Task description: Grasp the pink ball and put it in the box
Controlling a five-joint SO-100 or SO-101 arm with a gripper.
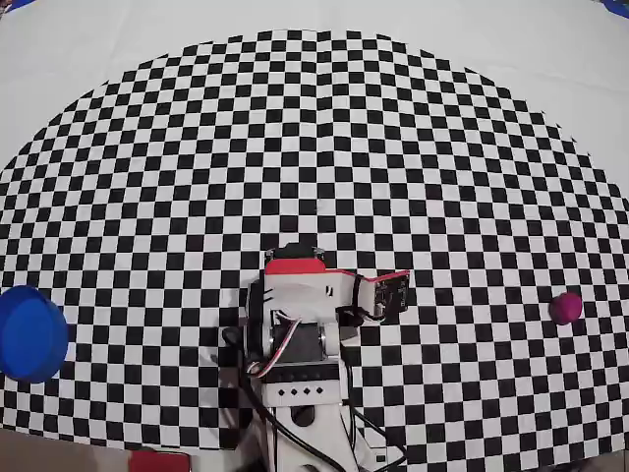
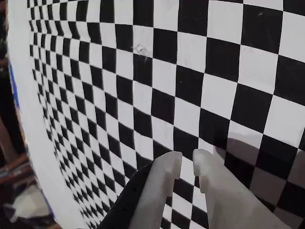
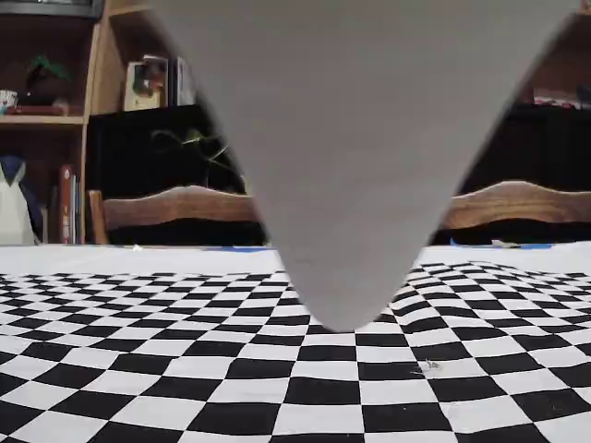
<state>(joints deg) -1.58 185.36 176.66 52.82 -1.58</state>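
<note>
Overhead view: the arm [image 1: 295, 334] sits at approx 6 o'clock on the checkered mat [image 1: 314, 147], folded up compactly w/ its white body, red upper part and wires bunched near the base. A small dark board sticks out to the right of it. The pink ball [image 1: 565, 308] lies far off at approx 3 o'clock, near the mat's right edge, well apart from the arm. The blue box [image 1: 29, 332] stands at approx 9 o'clock at the left edge, on the mat, also well apart from the arm. Ball and box are on opposite sides, w/ the arm between them. A bit of a red flat object [image 1: 157, 460] shows at the bottom edge, approx 9 o'clock from the arm's base.

Wrist view: the gripper [image 2: 187, 164] comes in from the bottom, approx 6 o'clock, its two whitish fingers [image 2: 164, 183] close together w/ only a thin gap between the tips and nothing held. Beneath is bare black-and-white mat; neither ball nor box shows here.

Fixed view: a low camera at mat level. A big grey wedge [image 3: 342, 138], blurred, hangs from the top and narrows to a point at centre; can't tell what part it is. Behind, wooden chair backs [image 3: 175, 208] and shelves [image 3: 55, 111] w/ books at approx 10 o'clock
</note>
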